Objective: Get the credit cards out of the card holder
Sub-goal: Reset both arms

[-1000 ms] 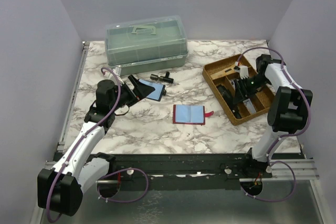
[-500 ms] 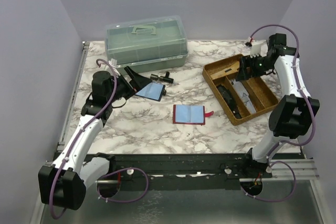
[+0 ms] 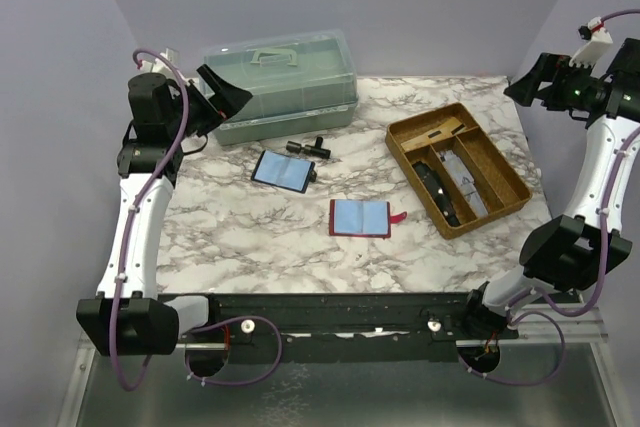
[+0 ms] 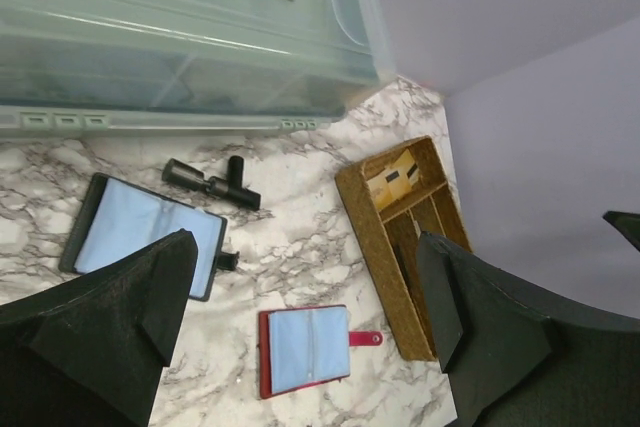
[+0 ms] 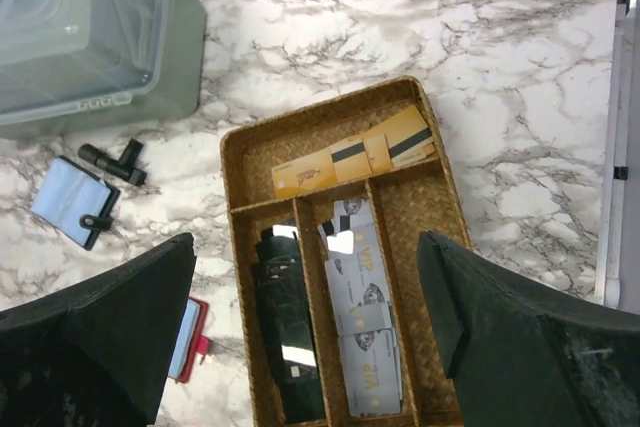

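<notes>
The card holder [image 3: 360, 217] is seen lying open on the table [image 3: 250, 237], well apart from the left gripper [image 3: 228, 97] and right gripper [image 3: 535, 82], both held aloft, spread wide and empty.

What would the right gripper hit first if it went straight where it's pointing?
Probably the woven tray, around the grey cards in its middle compartment; the right gripper looks well above it, so depth is uncertain.

Rough woven wicker tray [image 5: 420, 237] (matt) on smooth marble-patterned table [image 5: 520, 77].
</notes>
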Robot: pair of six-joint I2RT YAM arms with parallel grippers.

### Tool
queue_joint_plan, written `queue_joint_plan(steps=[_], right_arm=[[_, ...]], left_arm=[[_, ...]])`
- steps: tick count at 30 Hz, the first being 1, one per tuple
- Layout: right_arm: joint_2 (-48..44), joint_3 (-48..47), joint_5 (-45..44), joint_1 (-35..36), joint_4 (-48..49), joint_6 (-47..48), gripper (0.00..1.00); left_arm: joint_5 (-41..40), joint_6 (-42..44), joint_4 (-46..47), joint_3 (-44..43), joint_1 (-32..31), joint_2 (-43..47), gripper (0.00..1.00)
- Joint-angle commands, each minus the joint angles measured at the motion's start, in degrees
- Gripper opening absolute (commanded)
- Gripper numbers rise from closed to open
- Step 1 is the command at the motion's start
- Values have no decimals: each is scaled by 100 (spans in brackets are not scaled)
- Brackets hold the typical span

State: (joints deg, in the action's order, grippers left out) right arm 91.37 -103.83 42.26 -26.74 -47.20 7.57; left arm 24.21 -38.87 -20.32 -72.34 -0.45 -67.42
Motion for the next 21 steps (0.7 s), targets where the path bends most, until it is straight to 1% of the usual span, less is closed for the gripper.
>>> queue_joint_plan(steps=[1, 3, 7, 10, 16, 21], right_arm=[[-161, -436, 174, 55, 109, -360, 99], [-241, -468, 271, 50, 89, -397, 99], [-471, -81, 476, 51, 482, -993, 98], [-570, 37, 563, 52, 633, -1058, 99], [-996, 518, 421, 48, 1272, -1352, 99], [-1076, 558, 164, 55, 1286, -1542, 99]], left_arm=[[-43, 247, -549, -634, 218, -385, 99], [3, 257, -564, -788, 221, -494, 99], [99, 264, -580, -857, 237, -540, 99], [144, 288, -617, -808, 236, -474, 99], [151, 326, -673, -678, 238, -341, 99], [120, 373, -733, -685, 238, -256, 99]])
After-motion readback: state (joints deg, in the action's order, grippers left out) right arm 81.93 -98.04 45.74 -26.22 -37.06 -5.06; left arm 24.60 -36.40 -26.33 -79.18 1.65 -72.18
